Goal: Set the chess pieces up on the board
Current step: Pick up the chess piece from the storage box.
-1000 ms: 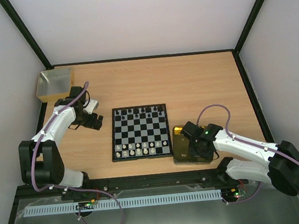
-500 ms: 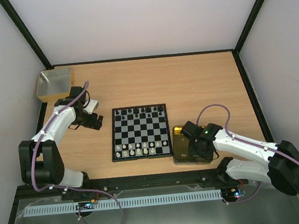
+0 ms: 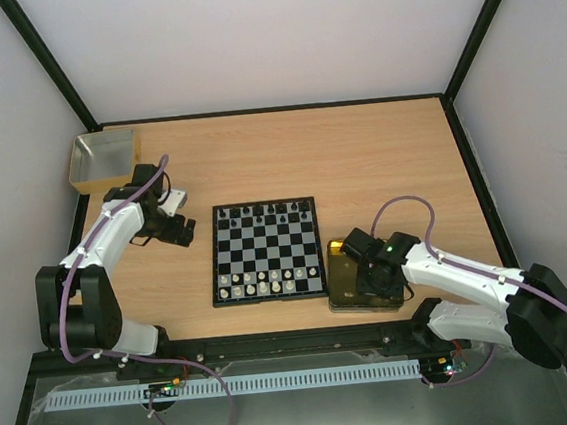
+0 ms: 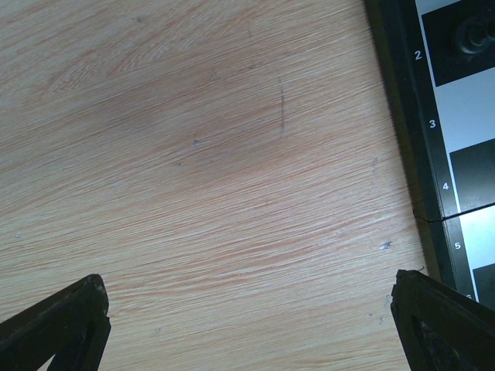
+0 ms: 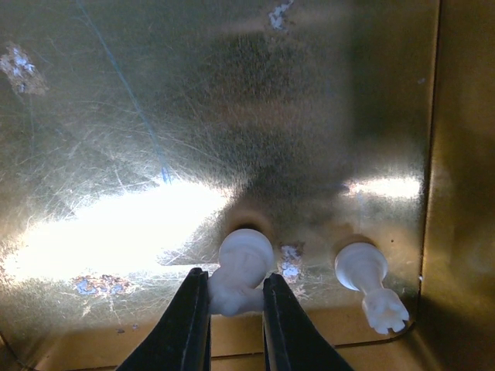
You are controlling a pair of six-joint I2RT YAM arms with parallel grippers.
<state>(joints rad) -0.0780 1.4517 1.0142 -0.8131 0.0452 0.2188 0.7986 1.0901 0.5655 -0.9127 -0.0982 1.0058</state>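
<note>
2 chess pieces stand in the tray just right of the board, the box far left behind

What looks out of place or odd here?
The right hand pinches a white piece down in the scratched gold tray, off the board. A second white piece stands upright near the tray's corner.

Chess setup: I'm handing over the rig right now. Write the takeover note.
Left gripper: open, empty, over the table beside the board.
Right gripper: shut on a white piece in the gold tray.
Second white piece stands beside it in the tray.
Done: black pieces on the far rows, white pieces on the near rows; count unclear.
Left: lift the held piece, place it on the board, then fetch the other.
</note>
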